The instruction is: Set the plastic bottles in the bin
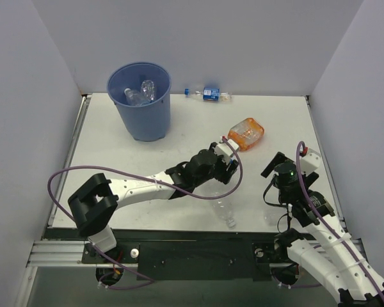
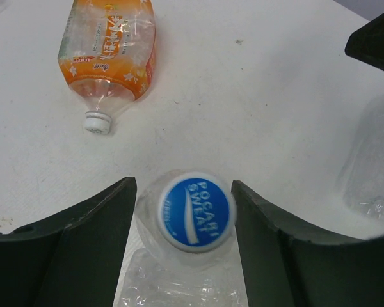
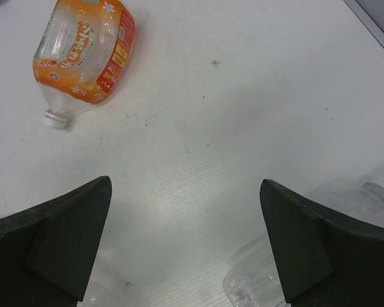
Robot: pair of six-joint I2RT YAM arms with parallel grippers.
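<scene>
Left wrist view: the Pocari Sweat bottle (image 2: 197, 211), clear and crumpled with a blue printed cap facing the camera, sits between the fingers (image 2: 83, 249) of the left gripper (image 2: 184, 185). The two dark jaws stand close against its shoulders on either side, neither wide apart nor fully together. I cannot tell whether they press on it or only flank it. Beyond it on the white table (image 2: 262, 96) the orange-labelled bottle (image 2: 109, 51) lies on its side, its white cap pointing toward the gripper but apart from it. A see-through bottle (image 2: 371, 166) shows at the right edge. In the top external view the left gripper (image 1: 223, 165) reaches out to mid-table, just beside the orange-labelled bottle (image 1: 246, 133), and hides what it straddles. The bin (image 1: 139, 121) stands upright at the far left of the table, well apart from that gripper, with clear bottles (image 1: 141, 93) already inside. A blue-labelled bottle (image 1: 210, 94) lies at the far edge, near the bin's right. Two clear bottles lie toward the near edge, one between the two arms and one by the right arm. The right gripper (image 1: 289, 163) hovers at the right side. In the right wrist view that gripper (image 3: 184, 185) has its jaws spread wide over bare table, holding nothing, and a pale-capped bottle (image 3: 352, 249) lies partly behind one finger.
</scene>
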